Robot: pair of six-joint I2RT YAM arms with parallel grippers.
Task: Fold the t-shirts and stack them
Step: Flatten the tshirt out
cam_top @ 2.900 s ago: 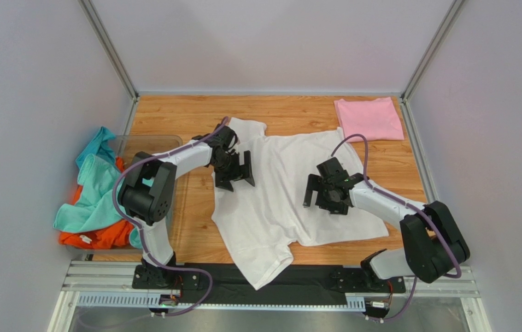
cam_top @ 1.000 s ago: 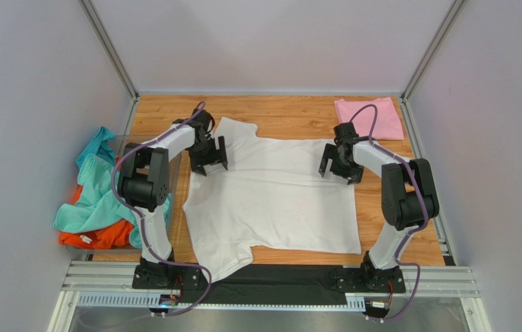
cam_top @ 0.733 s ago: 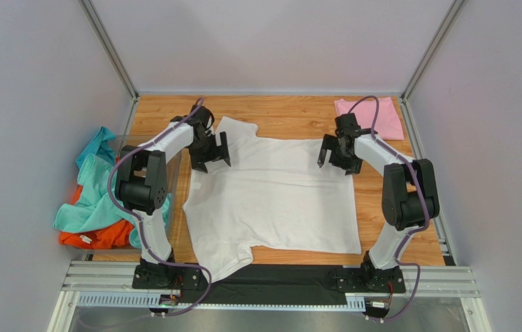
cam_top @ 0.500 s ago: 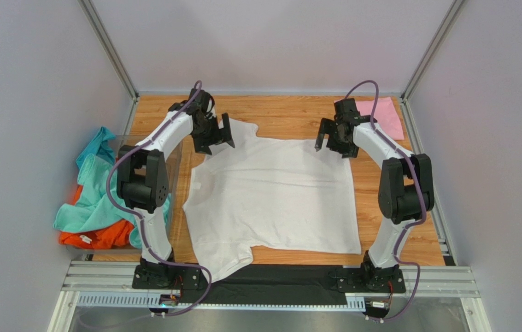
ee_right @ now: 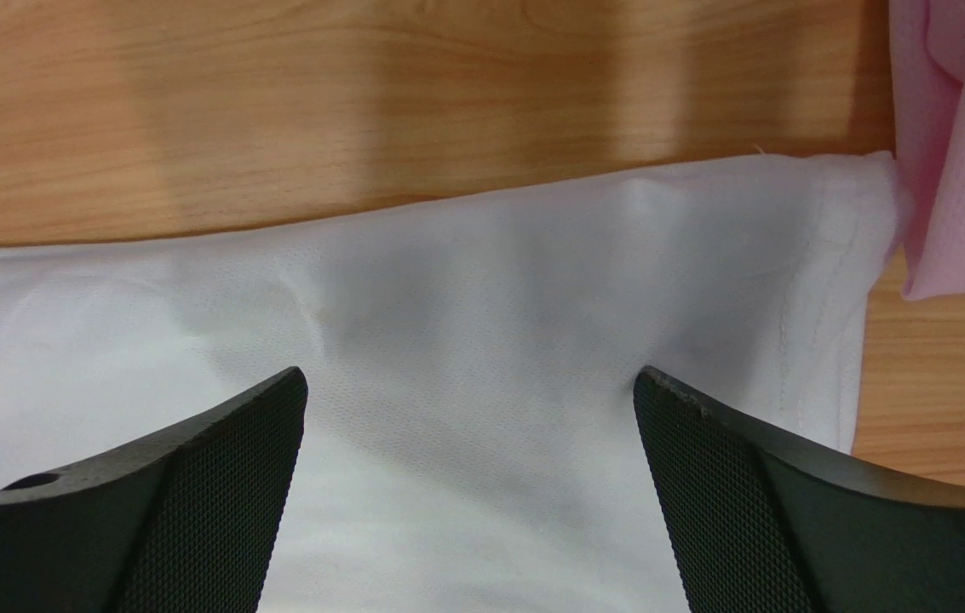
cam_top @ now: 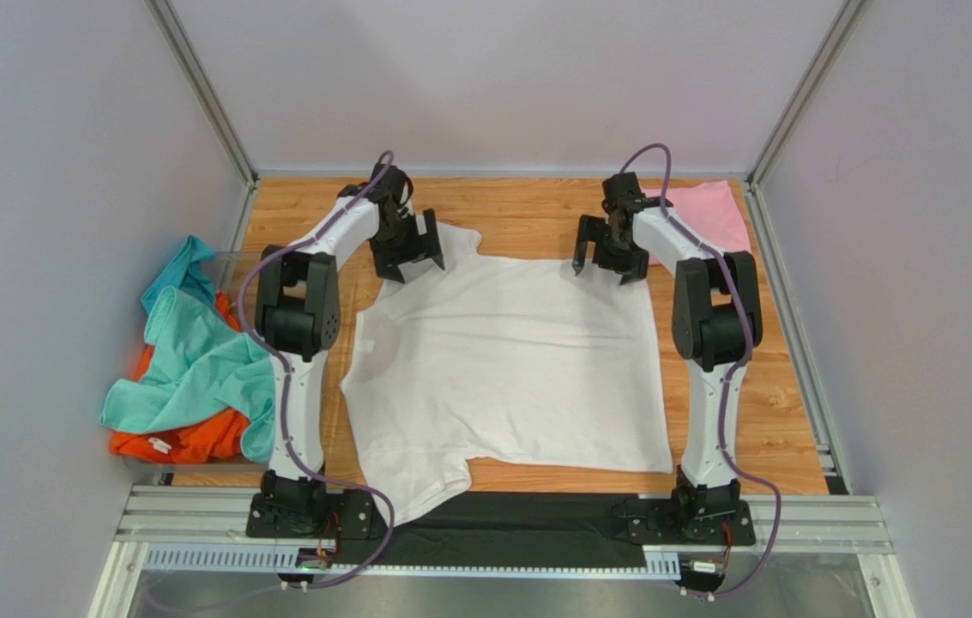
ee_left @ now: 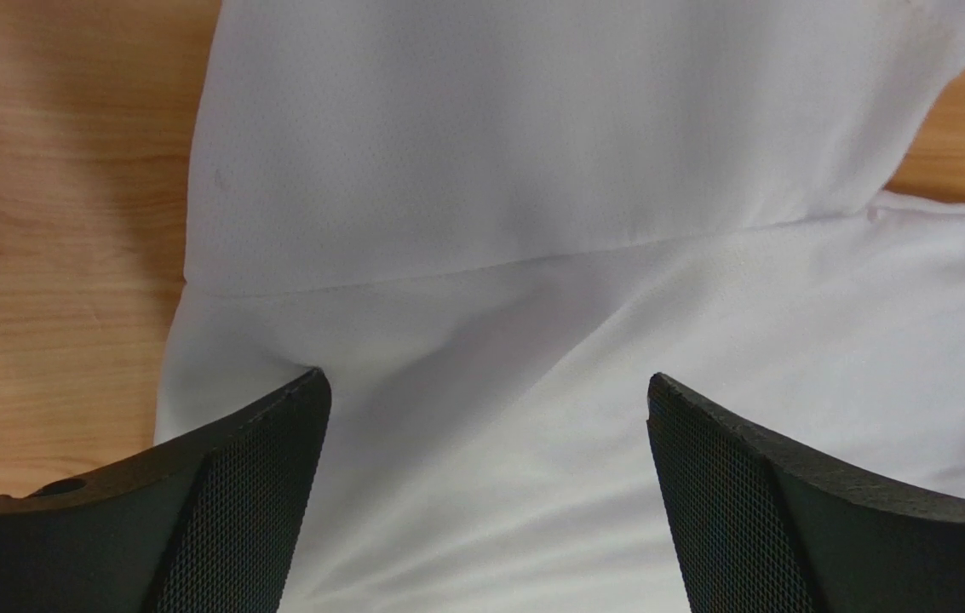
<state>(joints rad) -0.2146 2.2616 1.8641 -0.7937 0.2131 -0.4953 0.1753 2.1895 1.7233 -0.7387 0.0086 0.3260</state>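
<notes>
A white t-shirt (cam_top: pixel 510 361) lies spread flat on the wooden table, one sleeve at the far left, another hanging over the near edge. My left gripper (cam_top: pixel 408 247) is open and empty over the far left sleeve seam (ee_left: pixel 513 256). My right gripper (cam_top: pixel 607 249) is open and empty over the shirt's far right corner (ee_right: pixel 833 243). A folded pale pink t-shirt (cam_top: pixel 710 213) lies at the far right corner; its edge shows in the right wrist view (ee_right: pixel 961 141). Teal (cam_top: pixel 188 354) and orange (cam_top: pixel 175 438) t-shirts are heaped at the left.
A clear plastic bin (cam_top: pixel 252 277) sits at the table's left edge holding the heap. Grey walls and metal posts close in the table on three sides. A black rail (cam_top: pixel 555 522) runs along the near edge.
Both arms reached farther toward the back of the table, the grippers moving from the shirt's upper part to its far edge. The white shirt now lies spread flat and squared.
</notes>
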